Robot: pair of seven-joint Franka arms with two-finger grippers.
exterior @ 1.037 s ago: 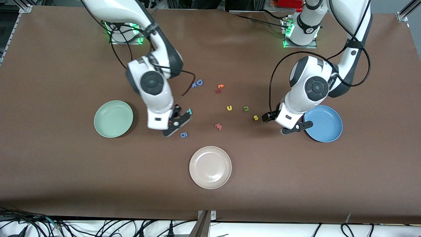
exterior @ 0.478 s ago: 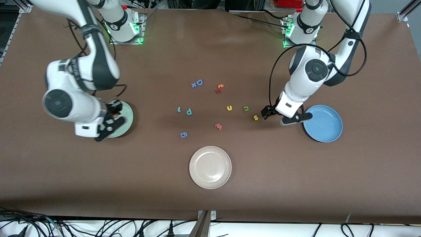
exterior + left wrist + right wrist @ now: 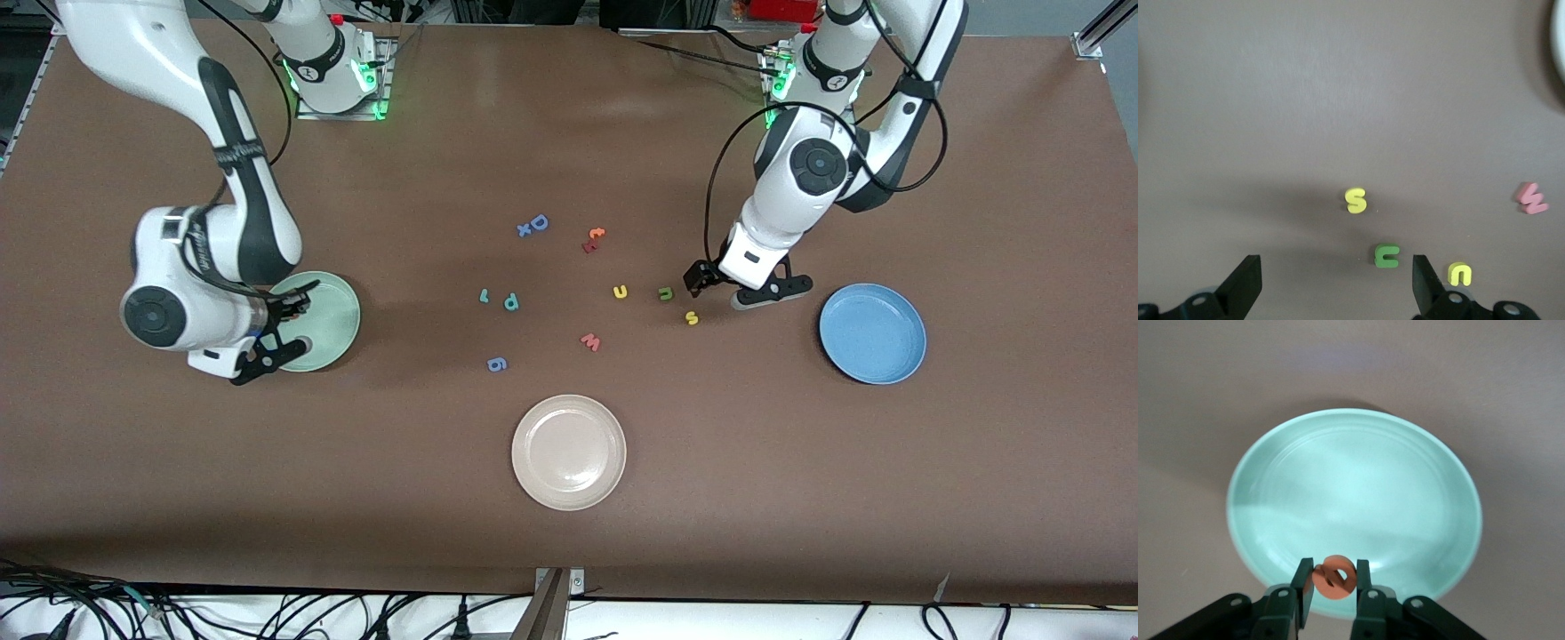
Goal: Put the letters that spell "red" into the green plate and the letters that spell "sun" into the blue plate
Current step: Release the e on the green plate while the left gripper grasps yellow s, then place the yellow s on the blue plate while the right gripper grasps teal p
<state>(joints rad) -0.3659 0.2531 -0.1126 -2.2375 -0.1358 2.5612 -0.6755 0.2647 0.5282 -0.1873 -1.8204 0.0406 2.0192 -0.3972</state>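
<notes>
The right end effector [image 3: 1331,587] is held over the rim of the green plate [image 3: 320,307], its fingers clamped on the orange "e" [image 3: 1333,577], the arm bent low over the worktop [image 3: 800,498]. The left end effector [image 3: 1335,283] is spread wide and empty above the yellow "s" [image 3: 692,317] and the green "n" [image 3: 665,293], near the yellow "u" [image 3: 620,291]. The blue plate [image 3: 873,333] lies nearby; the teal "r" [image 3: 484,295] and "d" [image 3: 510,302] rest mid-worktop.
</notes>
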